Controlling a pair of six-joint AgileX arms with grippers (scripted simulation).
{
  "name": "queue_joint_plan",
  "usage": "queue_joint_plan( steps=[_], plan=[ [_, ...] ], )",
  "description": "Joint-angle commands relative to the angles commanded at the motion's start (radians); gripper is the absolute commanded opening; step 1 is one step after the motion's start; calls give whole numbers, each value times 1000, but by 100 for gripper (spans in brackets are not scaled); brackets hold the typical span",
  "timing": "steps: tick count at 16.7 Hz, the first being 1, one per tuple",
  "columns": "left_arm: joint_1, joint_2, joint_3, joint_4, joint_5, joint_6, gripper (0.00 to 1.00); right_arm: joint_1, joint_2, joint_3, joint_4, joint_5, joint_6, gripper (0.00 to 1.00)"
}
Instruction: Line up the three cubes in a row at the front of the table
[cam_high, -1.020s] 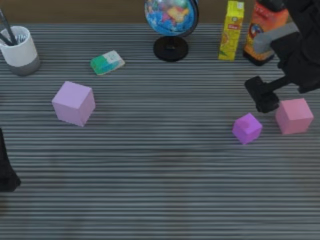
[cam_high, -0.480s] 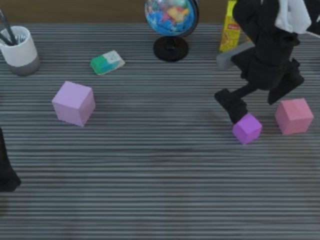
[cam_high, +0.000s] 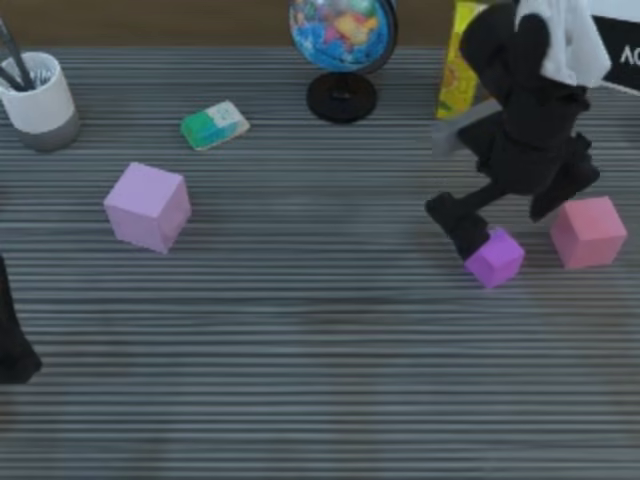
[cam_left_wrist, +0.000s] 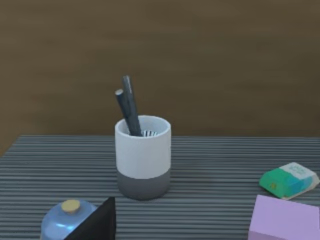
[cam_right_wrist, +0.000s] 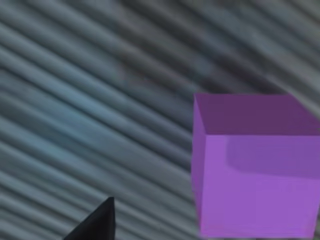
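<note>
Three cubes rest on the striped table (cam_high: 320, 380). The large lilac cube (cam_high: 147, 207) lies at the left and also shows as the lilac cube (cam_left_wrist: 287, 220) in the left wrist view. At the right are the pink cube (cam_high: 588, 231) and, left of it, the small purple cube (cam_high: 494, 257). My right gripper (cam_high: 480, 232) hangs open just over the purple cube's back-left corner, one dark finger (cam_high: 460, 222) beside it. In the right wrist view the purple cube (cam_right_wrist: 255, 165) sits close, apart from the one visible fingertip (cam_right_wrist: 102, 220). My left gripper (cam_high: 12, 350) is parked open at the left edge.
A green-and-white eraser (cam_high: 214, 125) and a white pen cup (cam_high: 38, 100) stand at the back left. A globe (cam_high: 343, 40) and a yellow carton (cam_high: 455, 70) stand at the back. A blue bell (cam_left_wrist: 62, 222) shows in the left wrist view.
My right arm has swung left from beside the pink cube and come down over the purple cube. No cube has moved. The left arm is still.
</note>
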Motion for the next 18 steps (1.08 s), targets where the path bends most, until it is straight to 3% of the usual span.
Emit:
queue_joint_plan(
  steps=[5, 10, 18],
  plan=[
    [0, 0, 0, 0, 0, 0, 100, 2, 76, -115, 200, 1, 4, 100],
    [0, 0, 0, 0, 0, 0, 100, 3, 88, -128, 219, 1, 4, 100],
    [0, 0, 0, 0, 0, 0, 100, 3, 88, -128, 219, 1, 4, 40]
  ],
)
